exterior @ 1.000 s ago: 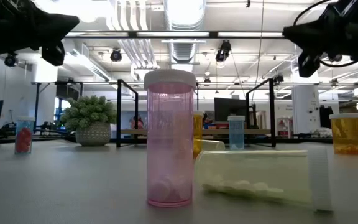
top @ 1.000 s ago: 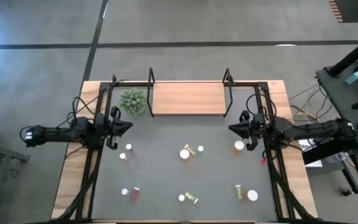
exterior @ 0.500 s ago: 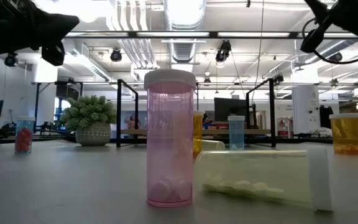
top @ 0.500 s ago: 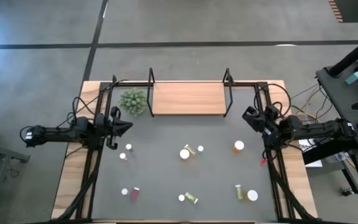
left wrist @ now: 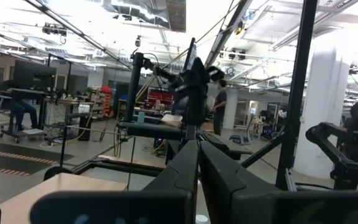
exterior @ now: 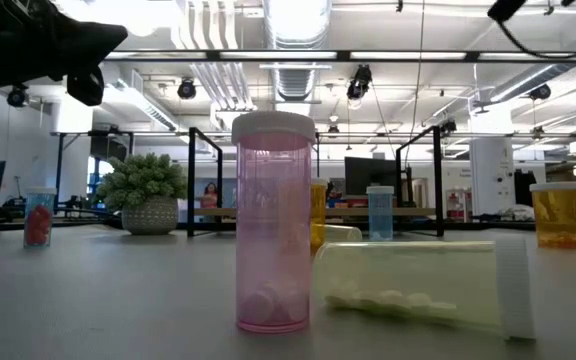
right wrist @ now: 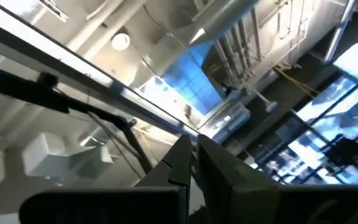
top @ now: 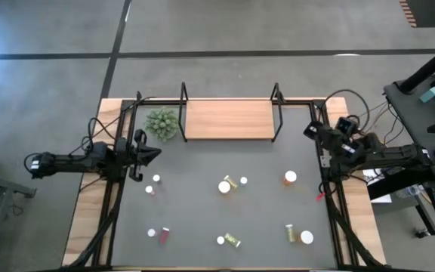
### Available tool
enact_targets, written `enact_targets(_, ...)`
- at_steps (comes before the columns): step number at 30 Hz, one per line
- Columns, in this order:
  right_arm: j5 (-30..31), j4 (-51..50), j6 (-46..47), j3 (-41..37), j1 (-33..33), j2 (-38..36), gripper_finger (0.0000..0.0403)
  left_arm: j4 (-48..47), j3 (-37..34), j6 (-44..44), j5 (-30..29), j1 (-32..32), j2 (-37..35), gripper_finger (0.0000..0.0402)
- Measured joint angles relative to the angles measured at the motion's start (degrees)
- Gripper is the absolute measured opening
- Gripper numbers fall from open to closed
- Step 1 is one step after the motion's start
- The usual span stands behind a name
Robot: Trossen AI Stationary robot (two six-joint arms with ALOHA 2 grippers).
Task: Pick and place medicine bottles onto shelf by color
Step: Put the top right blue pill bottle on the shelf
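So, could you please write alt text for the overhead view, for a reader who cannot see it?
Seen from above, small white-capped medicine bottles lie scattered on a dark grey mat, none on the empty wooden shelf at its far edge. The left gripper hovers shut near a small green plant; the right gripper, also shut, is raised at the mat's right edge.

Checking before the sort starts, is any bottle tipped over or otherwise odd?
Yes. A yellow-green bottle lies on its side by the upright pink bottle, pills still inside. The shelf holds no bottles.
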Motion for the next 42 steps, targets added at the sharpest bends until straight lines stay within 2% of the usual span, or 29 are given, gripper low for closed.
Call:
enact_targets(3, 0.4, -12.1, -3.4, 5.7, 0.0, 0.0, 0.0018, 0.0, 0.0, 0.0, 0.0, 0.0, 0.0, 0.0000)
enact_targets(10, 2.4, -55.6, -6.7, 24.4, 0.0, 4.2, 0.0018, 0.0, 0.0, 0.0, 0.0, 0.0, 0.0, 0.0000)
enact_targets(13, 8.6, -70.1, -7.8, 31.7, 0.0, 7.6, 0.0018, 0.0, 0.0, 0.0, 0.0, 0.0, 0.0, 0.0000)
enact_targets(16, 14.3, -81.3, -3.3, 37.7, 0.0, 10.8, 0.0018, 0.0, 0.0, 0.0, 0.0, 0.0, 0.0, 0.0000)
enact_targets(19, 13.9, -86.3, -0.7, 41.9, 0.0, 13.6, 0.0018, 0.0, 0.0, 0.0, 0.0, 0.0, 0.0, 0.0000)
enact_targets(26, 10.0, -86.6, 0.6, 46.0, 0.1, 20.7, 0.0018, 0.0, 0.0, 0.0, 0.0, 0.0, 0.0, 0.0000)
enact_targets(32, 2.7, -86.5, 5.5, 48.3, 0.1, 27.6, 0.0018, 0.0, 0.0, 0.0, 0.0, 0.0, 0.0, 0.0000)
enact_targets(36, -1.7, -87.5, 5.1, 50.3, 0.4, 32.8, 0.0018, 0.0, 0.0, 0.0, 0.0, 0.0, 0.0, 0.0000)
enact_targets(42, -1.9, -86.9, 6.0, 54.5, 1.4, 38.8, 0.0018, 0.0, 0.0, 0.0, 0.0, 0.0, 0.0, 0.0000)
